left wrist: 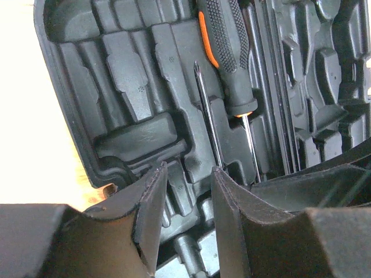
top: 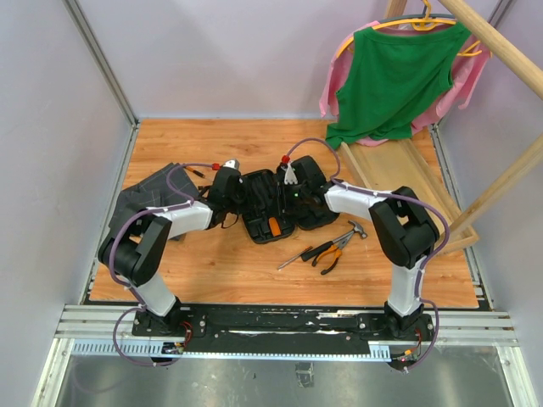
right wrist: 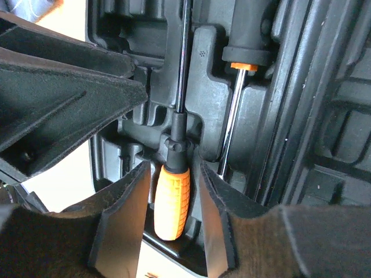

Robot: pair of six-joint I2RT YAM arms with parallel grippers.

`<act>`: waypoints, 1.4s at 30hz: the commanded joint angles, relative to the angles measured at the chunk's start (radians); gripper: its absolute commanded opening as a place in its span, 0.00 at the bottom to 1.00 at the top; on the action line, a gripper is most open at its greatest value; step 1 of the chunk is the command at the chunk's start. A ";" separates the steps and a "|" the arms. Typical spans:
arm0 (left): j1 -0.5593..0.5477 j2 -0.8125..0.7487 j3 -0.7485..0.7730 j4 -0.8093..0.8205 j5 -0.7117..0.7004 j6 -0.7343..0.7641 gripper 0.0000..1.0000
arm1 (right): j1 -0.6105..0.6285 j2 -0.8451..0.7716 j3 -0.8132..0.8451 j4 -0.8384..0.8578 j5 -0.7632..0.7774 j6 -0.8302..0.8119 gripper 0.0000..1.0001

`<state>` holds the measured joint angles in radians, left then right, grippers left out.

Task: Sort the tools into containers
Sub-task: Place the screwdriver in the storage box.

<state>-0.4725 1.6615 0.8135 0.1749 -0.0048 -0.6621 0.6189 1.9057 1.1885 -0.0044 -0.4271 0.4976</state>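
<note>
Nearest the arm bases, on the table: pliers (top: 329,256), hammer (top: 349,231) and one loose screwdriver (top: 295,258), lying close together right of centre, not yet sorted. Just beyond them is the open case (top: 312,219), with both arms reaching into it.

Right gripper (right wrist: 172,168): its fingers stand on either side of the orange handle of a small screwdriver (right wrist: 171,200) lying in the case. Only thin dark slivers show between pads and handle, so we cannot tell if it is pinched or merely bracketed.

Left gripper (left wrist: 188,168), farther along what we take to be the same tool: its jaws are part-spread, with the thin shaft (left wrist: 206,110) at the right finger's tip, not between them. The gap is much wider than the shaft and nothing is pinched. Beside it, a big screwdriver (left wrist: 226,52) sits in its slot.

Our reading is that the step in hand is seating the small screwdriver in its groove.
- Line the shaft up with the moulded channel next to the big one.
- Let the left fingers guide, not squeeze.
- Press the handle flat before release.
- Lift both arms straight up so no finger drags the tool out.
</note>
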 commanded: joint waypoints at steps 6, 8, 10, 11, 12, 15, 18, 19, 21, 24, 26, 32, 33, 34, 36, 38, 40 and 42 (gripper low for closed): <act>0.008 0.045 0.015 0.020 0.000 -0.005 0.40 | 0.040 0.021 0.015 -0.046 0.006 -0.043 0.36; 0.008 0.050 0.015 0.018 0.000 -0.007 0.40 | 0.044 0.023 0.009 -0.059 0.006 -0.051 0.34; 0.008 0.056 0.017 0.014 -0.002 -0.010 0.39 | 0.050 0.020 0.000 -0.067 0.009 -0.057 0.33; 0.008 0.058 0.018 0.011 -0.002 -0.009 0.39 | 0.052 0.018 -0.005 -0.076 0.012 -0.062 0.31; 0.008 0.058 0.018 0.009 -0.005 -0.011 0.39 | 0.055 0.014 -0.009 -0.087 0.018 -0.070 0.31; 0.008 0.059 0.018 0.008 -0.010 -0.015 0.39 | 0.058 -0.007 -0.023 -0.121 0.044 -0.084 0.25; 0.008 0.058 0.018 0.005 -0.012 -0.015 0.39 | 0.059 -0.026 -0.040 -0.140 0.049 -0.092 0.22; 0.008 0.058 0.018 0.005 -0.012 -0.016 0.39 | 0.061 -0.029 -0.046 -0.145 0.047 -0.093 0.22; 0.008 0.058 0.018 0.003 -0.012 -0.015 0.39 | 0.066 -0.031 -0.058 -0.149 0.045 -0.096 0.22; 0.008 0.052 0.018 0.000 -0.012 -0.014 0.39 | 0.070 -0.031 -0.075 -0.143 0.044 -0.096 0.24; 0.008 0.045 0.019 -0.003 -0.013 -0.012 0.39 | 0.070 -0.034 -0.080 -0.143 0.051 -0.094 0.28; 0.008 0.019 0.050 -0.035 -0.027 0.009 0.40 | 0.068 -0.061 -0.070 -0.130 0.060 -0.091 0.37; 0.008 0.015 0.060 -0.045 -0.030 0.014 0.40 | 0.068 -0.071 -0.070 -0.123 0.057 -0.090 0.38; 0.008 0.014 0.073 -0.054 -0.033 0.020 0.40 | 0.068 -0.083 -0.069 -0.117 0.056 -0.090 0.38; 0.008 0.012 0.099 -0.076 -0.032 0.033 0.39 | 0.068 -0.109 -0.073 -0.105 0.063 -0.088 0.39; 0.008 0.015 0.128 -0.091 -0.022 0.050 0.39 | 0.068 -0.142 -0.088 -0.097 0.083 -0.086 0.40; 0.008 0.019 0.153 -0.103 -0.024 0.060 0.39 | 0.068 -0.165 -0.104 -0.097 0.115 -0.086 0.42; 0.008 0.022 0.170 -0.106 -0.031 0.067 0.39 | 0.068 -0.181 -0.121 -0.097 0.143 -0.081 0.43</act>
<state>-0.4679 1.7004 0.9337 0.0948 -0.0212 -0.6334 0.6735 1.7870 1.1000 -0.0879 -0.3527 0.4210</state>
